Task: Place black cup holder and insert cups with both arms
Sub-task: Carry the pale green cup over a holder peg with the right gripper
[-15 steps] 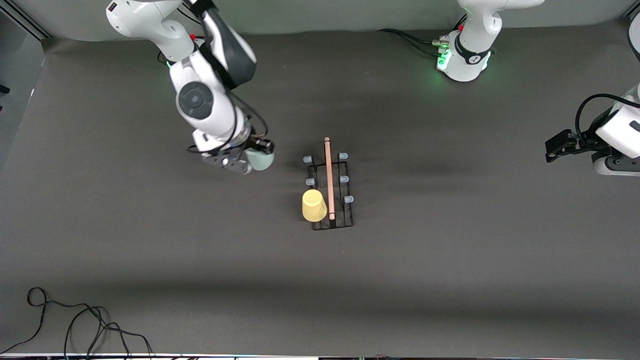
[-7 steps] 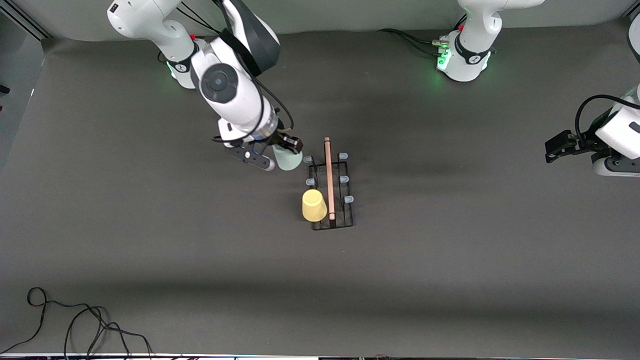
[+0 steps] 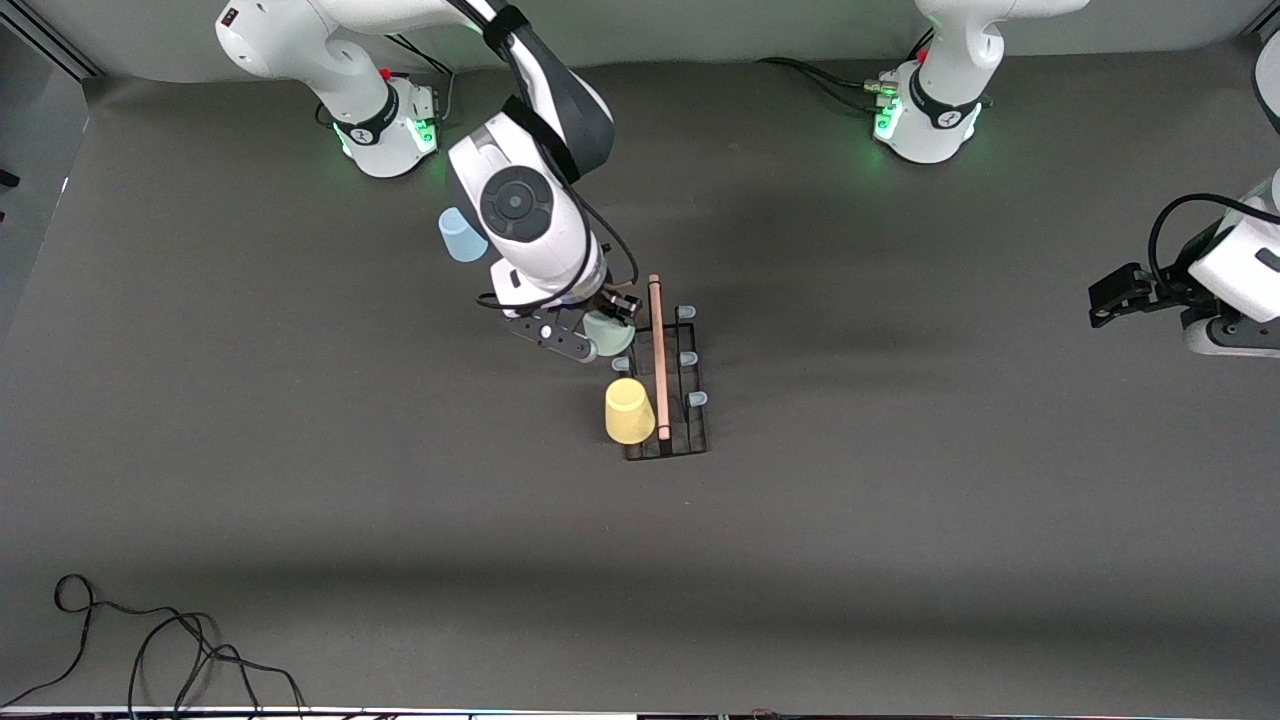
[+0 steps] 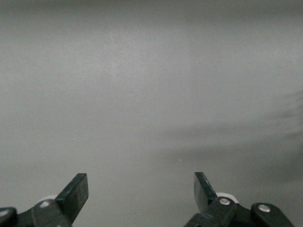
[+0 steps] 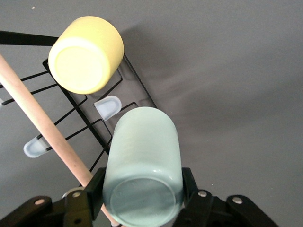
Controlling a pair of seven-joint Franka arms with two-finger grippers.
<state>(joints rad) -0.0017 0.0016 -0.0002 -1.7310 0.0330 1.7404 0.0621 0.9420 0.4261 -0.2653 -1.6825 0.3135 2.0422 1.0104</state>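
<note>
- Right arm's pincer (image 3: pixel 592 333) grips the grey-green cup (image 5: pixel 142 165) over the black cup holder (image 3: pixel 665 375), which stands mid-desk (image 3: pixel 900 520).
- Left arm waits; left pincer (image 4: pixel 140 194) gapes wide, holding nothing.
- Yellow cup (image 3: pixel 629 411) sits on 1 peg.
- Blue cup (image 3: pixel 462 236) stands near the right arm's base.

A broad, dark grey matte counter (image 3: pixel 900 520) fills the front view, its surface marked by soft lengthwise shadows. A thin black cable (image 3: pixel 150 645) lies in loose loops on it at the corner nearest the front camera, toward the right arm's end of the counter. More black cables (image 3: pixel 815 78) run along the counter's edge farthest from that camera. A pale grey wall (image 3: pixel 700 25) rises there.
</note>
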